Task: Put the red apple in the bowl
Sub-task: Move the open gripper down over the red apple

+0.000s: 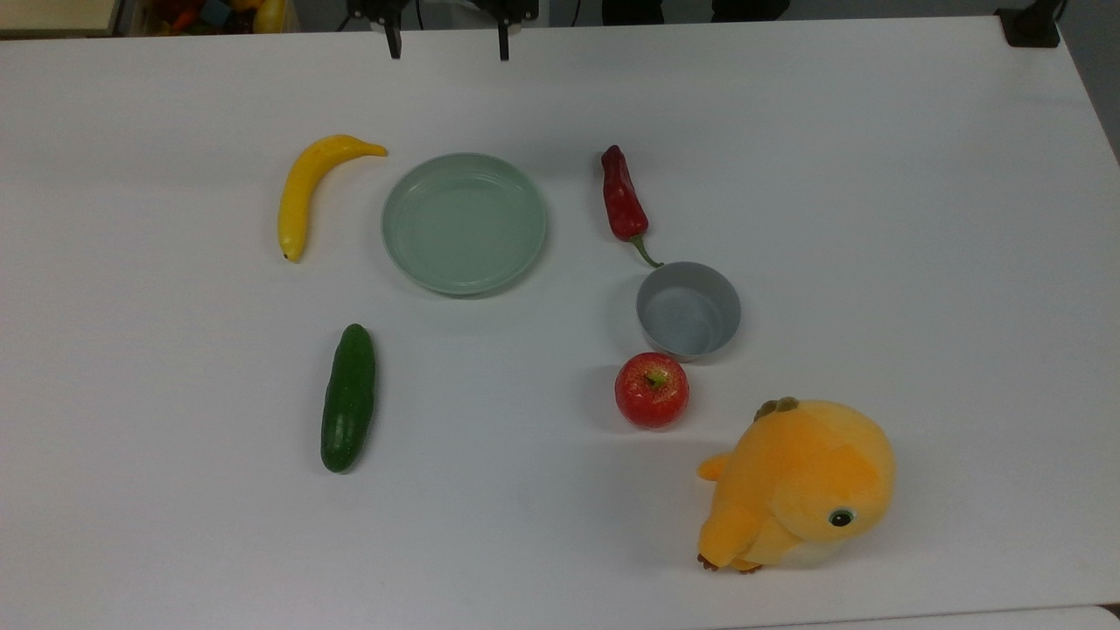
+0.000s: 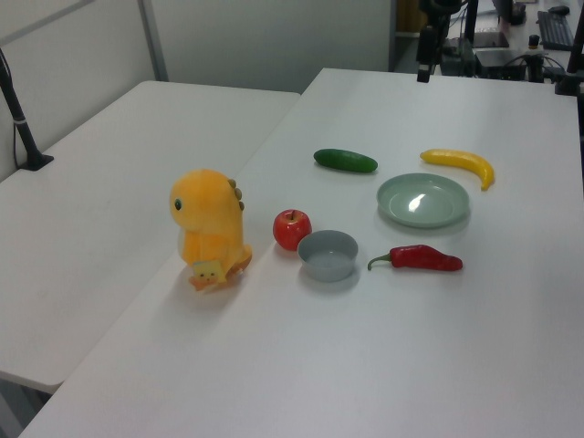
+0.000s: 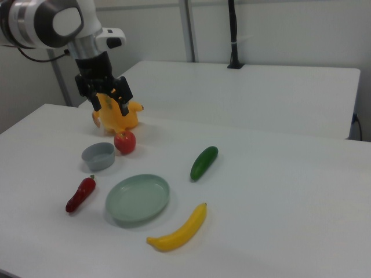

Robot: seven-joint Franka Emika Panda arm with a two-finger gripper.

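Here we see the hand (image 1: 446,39) wide open and holding nothing, at the top view's 12 o'clock edge of the tabletop (image 1: 875,219). The apple (image 1: 652,389) sits on the tabletop just beside the bowl (image 1: 689,310), at the bowl's 7 o'clock in the top view, not inside it.

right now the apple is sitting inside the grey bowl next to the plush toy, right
Not quite. The red apple sits on the table beside the grey bowl, not inside it; the top view shows the bowl empty. The plush toy is indeed close by.
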